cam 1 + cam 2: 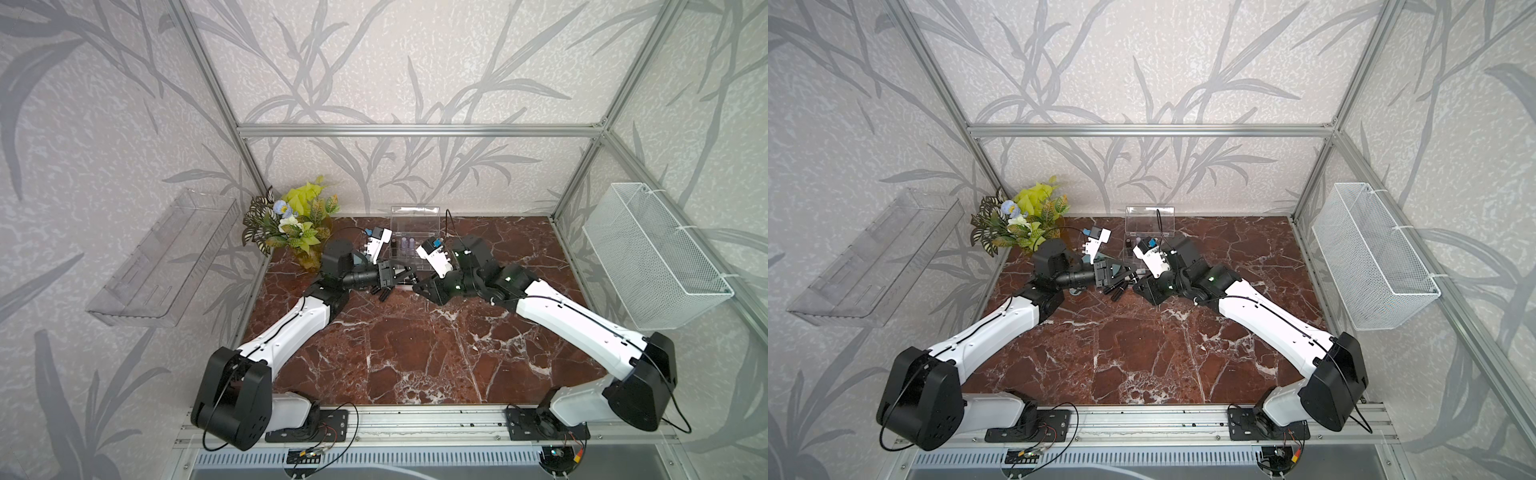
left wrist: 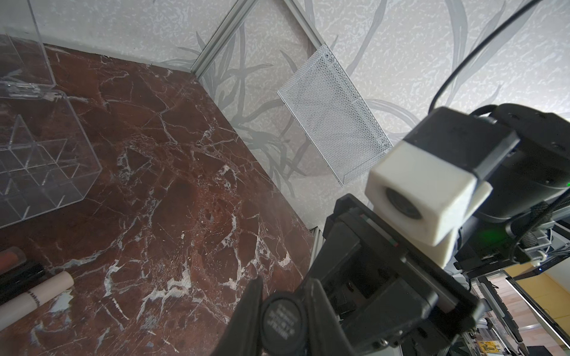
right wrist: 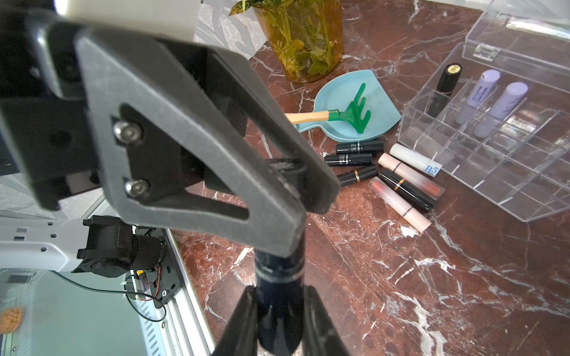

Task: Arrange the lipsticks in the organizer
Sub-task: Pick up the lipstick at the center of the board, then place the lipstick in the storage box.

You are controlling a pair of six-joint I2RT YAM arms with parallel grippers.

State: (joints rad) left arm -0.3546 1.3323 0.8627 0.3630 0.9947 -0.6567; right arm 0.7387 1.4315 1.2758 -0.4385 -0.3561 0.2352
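Both grippers hold one black lipstick (image 3: 279,277) high above the marble table, in front of the organizer. My right gripper (image 3: 280,289) is shut on its lower body. My left gripper (image 2: 284,286) is shut on its capped end (image 2: 282,320). In both top views the two grippers meet tip to tip (image 1: 409,284) (image 1: 1131,284). The clear organizer (image 3: 493,172) stands with its lid up and holds a black lipstick (image 3: 447,80) and two lilac ones (image 3: 481,92). Several loose lipsticks (image 3: 398,188), black, beige and white, lie beside it.
A blue dustpan (image 3: 339,89) with a green rake (image 3: 354,112) lies by the amber plant vase (image 3: 302,40). On the right wall hangs a white wire basket (image 1: 652,257), on the left wall a clear tray (image 1: 162,257).
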